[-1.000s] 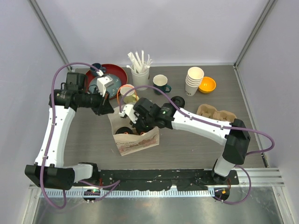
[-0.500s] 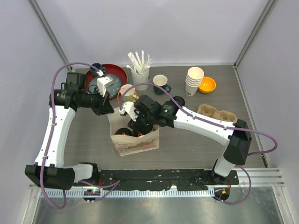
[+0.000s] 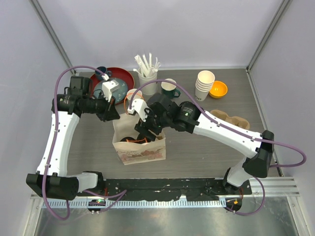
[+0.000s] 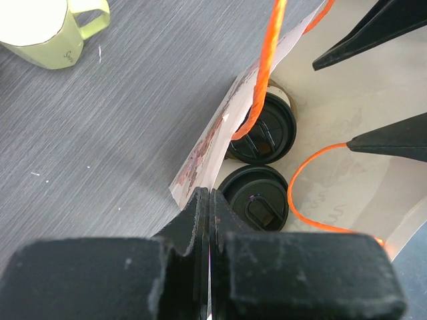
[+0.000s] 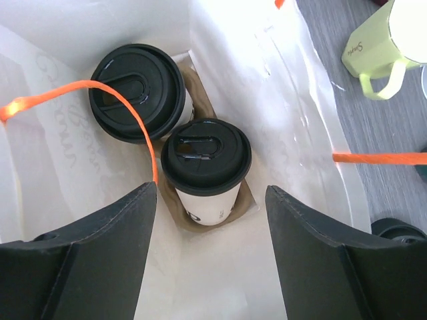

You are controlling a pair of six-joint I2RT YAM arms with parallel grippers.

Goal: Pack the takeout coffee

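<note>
Takeout coffee cups (image 3: pixel 129 141), two cream paper ones with round black plastic lids, stand inside the white paper bag (image 3: pixel 140 152) on the grey worktop (image 3: pixel 197 152).

Left wrist: left claw (image 4: pixel 208 213) is pressed together, pinching the bag's rim.

Right wrist: right claw (image 5: pixel 210 190) hangs spread above both cups.

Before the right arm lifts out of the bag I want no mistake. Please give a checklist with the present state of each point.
The nearer cup and the farther cup are inside the paper bag: ok.
Their black lids are on: ok.
Both stand upright in the cardboard holder: ok.
The right gripper is open, holding nothing: ok.
The left gripper is shut on the bag's edge: ok.
The orange handle is clear of the right gripper: cannot tell; it hangs across the farther cup's lid.
</note>
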